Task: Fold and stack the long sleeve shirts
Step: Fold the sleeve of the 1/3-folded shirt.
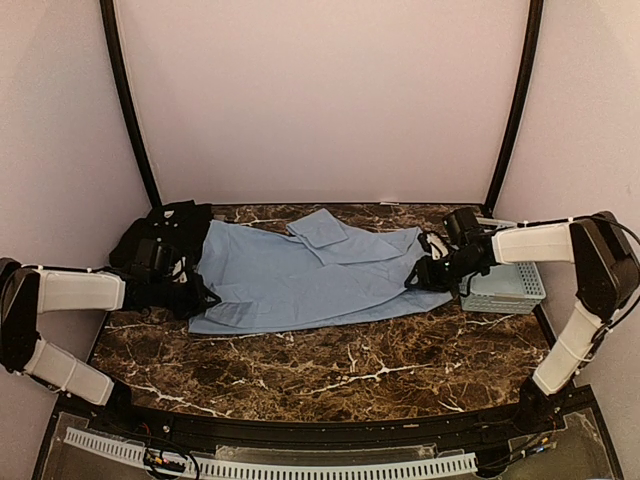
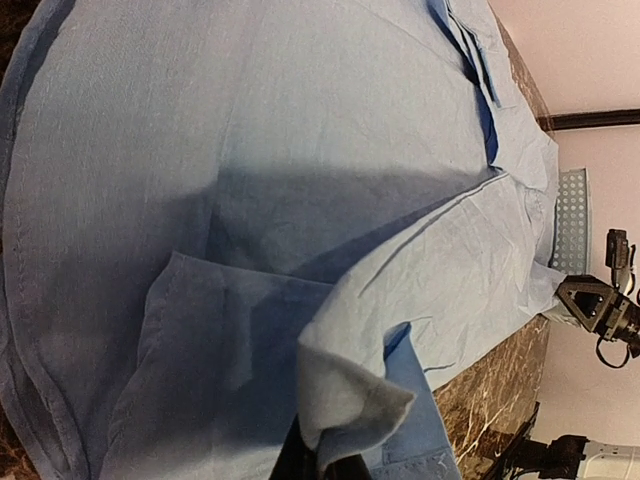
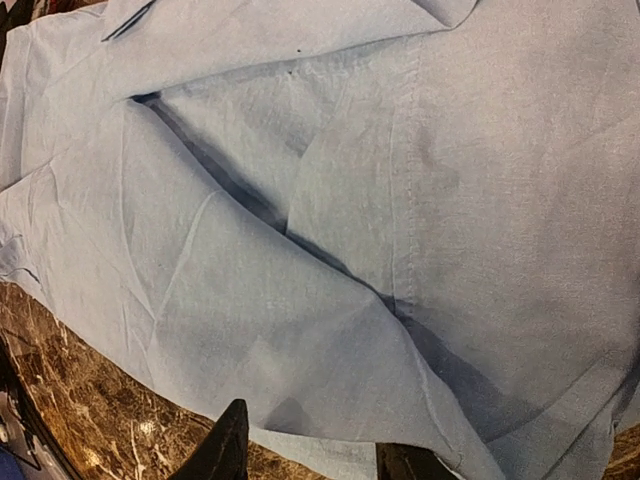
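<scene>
The light blue shirt [image 1: 300,275] lies spread out across the back of the table. The black shirt [image 1: 165,235] is bunched at the back left, partly under my left arm. My left gripper [image 1: 200,295] is at the blue shirt's left edge. In the left wrist view it [image 2: 325,462] is shut on a raised fold of blue cloth [image 2: 350,400]. My right gripper [image 1: 418,278] is at the shirt's right edge. In the right wrist view its [image 3: 315,460] jaws stand partly open, with the shirt's hem [image 3: 300,400] lying just ahead of them.
A pale blue lattice basket [image 1: 505,285] stands at the right edge, behind my right arm. The dark marble table [image 1: 320,370] runs to the front edge. Black frame posts stand at the two back corners.
</scene>
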`<state>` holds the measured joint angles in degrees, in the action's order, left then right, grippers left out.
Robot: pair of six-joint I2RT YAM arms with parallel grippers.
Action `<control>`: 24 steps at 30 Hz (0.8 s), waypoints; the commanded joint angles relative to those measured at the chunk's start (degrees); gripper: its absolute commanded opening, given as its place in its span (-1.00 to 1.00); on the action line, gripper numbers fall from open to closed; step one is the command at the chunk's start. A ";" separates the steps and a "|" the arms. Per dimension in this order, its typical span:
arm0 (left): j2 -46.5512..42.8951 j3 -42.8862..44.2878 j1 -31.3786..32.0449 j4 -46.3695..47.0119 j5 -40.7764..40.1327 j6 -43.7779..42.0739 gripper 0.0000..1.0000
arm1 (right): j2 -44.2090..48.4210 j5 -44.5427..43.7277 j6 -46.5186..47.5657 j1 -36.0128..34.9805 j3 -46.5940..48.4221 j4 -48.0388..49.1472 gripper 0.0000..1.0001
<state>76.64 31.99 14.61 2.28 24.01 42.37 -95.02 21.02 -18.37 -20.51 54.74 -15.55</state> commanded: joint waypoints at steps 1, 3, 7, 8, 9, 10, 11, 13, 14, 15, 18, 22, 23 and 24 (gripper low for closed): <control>0.29 -1.07 -0.55 2.36 1.48 -0.73 -0.94 | 2.08 0.21 -1.28 -1.01 -1.05 0.88 -0.20; 0.22 -0.85 -0.53 2.45 1.39 -0.63 -0.95 | 4.59 -0.73 -1.82 -1.59 -2.67 -0.30 -0.19; 0.01 -0.12 -0.61 1.04 0.37 -1.61 -0.95 | 9.32 -2.34 -3.27 -3.98 -5.39 -2.11 -0.19; 0.05 -0.01 -0.63 0.83 0.23 -1.95 -0.95 | 10.70 -2.64 -3.76 -4.73 -5.74 -2.18 -0.19; 0.07 0.02 -0.63 0.63 0.29 -2.07 -0.95 | 11.49 -2.76 -4.18 -5.49 -5.67 -2.21 -0.19; 0.19 0.01 -0.64 0.58 0.46 -2.19 -0.95 | 11.98 -2.85 -4.52 -6.28 -5.36 -2.15 -0.19; 0.32 -0.04 -0.64 0.54 0.66 -2.29 -0.94 | 12.21 -2.96 -4.75 -6.63 -4.90 -1.73 -0.19; 0.73 -0.14 -0.64 0.64 1.10 -2.51 -0.93 | 11.48 -3.20 -4.86 -6.80 -3.63 -0.72 -0.19; 1.06 -0.23 -0.70 0.80 1.23 -2.53 -0.91 | 10.48 -3.56 -4.74 -6.81 -2.79 -0.01 -0.19; 1.23 -0.33 -0.67 0.93 1.35 -2.55 -0.90 | 9.25 -3.97 -4.44 -6.82 -1.88 0.66 -0.19; 1.63 -0.87 -0.70 1.79 1.14 -2.54 -0.88 | 3.55 -4.96 -3.07 -6.69 1.63 2.33 -0.19; 1.88 -0.84 -0.72 1.51 0.02 -2.98 -0.87 | -2.52 -6.14 -1.58 -5.76 4.10 3.26 -0.22; 1.86 -0.77 -0.72 1.28 -0.62 -3.23 -0.87 | -3.05 -5.94 -1.44 -5.53 3.89 3.33 -0.24; 1.76 -0.61 -0.79 0.89 -0.93 -3.42 -0.86 | -3.37 -5.78 -1.34 -5.43 3.34 3.51 -0.24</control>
<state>78.37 31.64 14.35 3.36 24.40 40.62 -96.51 16.47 -21.15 -26.79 57.67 -13.72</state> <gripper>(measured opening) 0.066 0.385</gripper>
